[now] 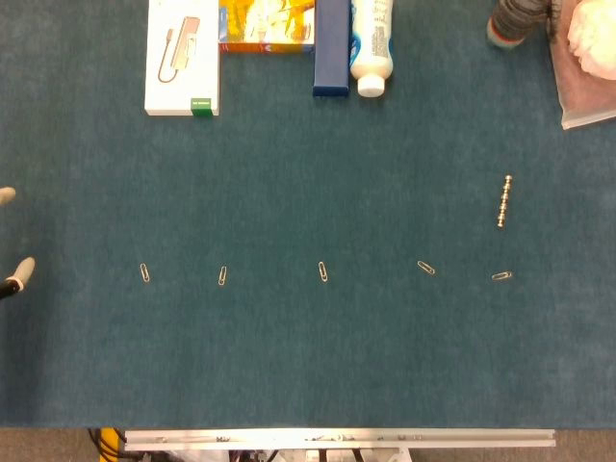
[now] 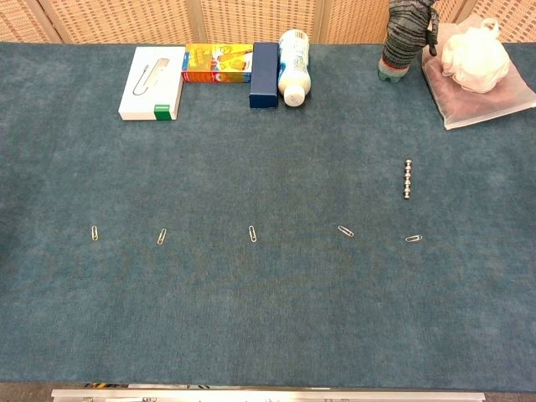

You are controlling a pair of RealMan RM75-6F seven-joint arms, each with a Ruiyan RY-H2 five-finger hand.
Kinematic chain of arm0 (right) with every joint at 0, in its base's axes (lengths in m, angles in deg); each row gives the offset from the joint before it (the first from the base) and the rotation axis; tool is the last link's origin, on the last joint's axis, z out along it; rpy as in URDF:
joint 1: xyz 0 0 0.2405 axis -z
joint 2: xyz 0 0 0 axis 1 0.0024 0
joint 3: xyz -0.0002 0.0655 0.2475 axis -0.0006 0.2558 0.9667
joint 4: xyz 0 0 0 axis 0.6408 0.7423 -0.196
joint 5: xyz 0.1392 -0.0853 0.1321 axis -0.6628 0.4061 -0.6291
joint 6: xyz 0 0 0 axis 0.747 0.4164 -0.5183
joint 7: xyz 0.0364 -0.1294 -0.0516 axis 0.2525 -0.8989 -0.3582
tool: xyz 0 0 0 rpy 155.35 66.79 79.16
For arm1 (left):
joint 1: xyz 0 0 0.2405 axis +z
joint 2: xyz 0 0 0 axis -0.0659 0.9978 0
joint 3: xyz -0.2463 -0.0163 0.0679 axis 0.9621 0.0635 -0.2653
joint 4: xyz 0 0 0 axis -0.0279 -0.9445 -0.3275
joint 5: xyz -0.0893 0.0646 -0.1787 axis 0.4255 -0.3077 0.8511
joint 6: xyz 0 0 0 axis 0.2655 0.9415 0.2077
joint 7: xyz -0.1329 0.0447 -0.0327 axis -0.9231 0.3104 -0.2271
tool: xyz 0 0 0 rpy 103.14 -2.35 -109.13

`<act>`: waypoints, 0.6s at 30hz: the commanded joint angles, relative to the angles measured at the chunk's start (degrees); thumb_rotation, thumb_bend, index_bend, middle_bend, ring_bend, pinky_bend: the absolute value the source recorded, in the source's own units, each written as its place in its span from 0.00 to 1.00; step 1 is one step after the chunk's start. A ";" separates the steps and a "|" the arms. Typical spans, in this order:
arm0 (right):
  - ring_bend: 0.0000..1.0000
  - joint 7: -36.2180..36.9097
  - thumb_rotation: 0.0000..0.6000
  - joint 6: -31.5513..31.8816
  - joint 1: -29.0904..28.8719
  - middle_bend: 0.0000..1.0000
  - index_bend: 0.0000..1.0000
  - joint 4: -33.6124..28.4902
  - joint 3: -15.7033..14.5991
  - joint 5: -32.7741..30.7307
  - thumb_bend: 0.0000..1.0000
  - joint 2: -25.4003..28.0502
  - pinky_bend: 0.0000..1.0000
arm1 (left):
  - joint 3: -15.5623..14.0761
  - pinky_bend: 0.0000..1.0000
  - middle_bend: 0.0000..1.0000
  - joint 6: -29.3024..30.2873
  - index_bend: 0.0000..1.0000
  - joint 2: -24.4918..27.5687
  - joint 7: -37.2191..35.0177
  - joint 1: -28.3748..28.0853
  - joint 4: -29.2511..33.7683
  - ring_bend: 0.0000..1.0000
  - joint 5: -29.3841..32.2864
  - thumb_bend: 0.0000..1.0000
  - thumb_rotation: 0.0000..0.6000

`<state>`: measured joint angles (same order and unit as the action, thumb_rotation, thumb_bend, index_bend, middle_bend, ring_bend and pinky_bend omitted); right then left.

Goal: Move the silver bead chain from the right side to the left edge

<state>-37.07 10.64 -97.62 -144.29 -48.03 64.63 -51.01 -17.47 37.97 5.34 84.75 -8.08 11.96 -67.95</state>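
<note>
Only the head view catches any of the robot: two pale fingertips of the left hand poke in at the left border, one higher than the other with bare cloth between them, so they stand apart; the rest of that hand is cut off and I cannot tell how it is posed. The chest view shows no hand at all, and the right hand appears in neither picture. The silver bead chain lies straight on the blue table cloth, far across from those fingertips, untouched. A row of paper clips runs between them, the nearest clip just beyond the lower fingertip. Boxes and a white bottle sit along the far edge.
</note>
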 commanded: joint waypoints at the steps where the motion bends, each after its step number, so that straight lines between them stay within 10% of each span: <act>1: 0.17 -0.15 1.00 -2.26 -1.85 0.20 0.24 0.44 0.13 0.67 0.00 0.42 0.30 | -0.06 0.27 0.26 -0.19 0.24 -0.03 -0.10 0.10 -0.48 0.17 0.36 0.18 1.00; 18: 0.01 3.44 1.00 -19.82 -17.15 0.14 0.44 7.54 -1.54 7.12 0.14 0.26 0.17 | -1.02 0.28 0.28 -0.96 0.25 -0.67 -2.58 1.53 -3.04 0.18 2.09 0.18 1.00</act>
<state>-34.44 -7.41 -112.79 -137.97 -49.01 70.14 -50.69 -18.45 37.04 4.64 82.20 -6.59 8.89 -65.90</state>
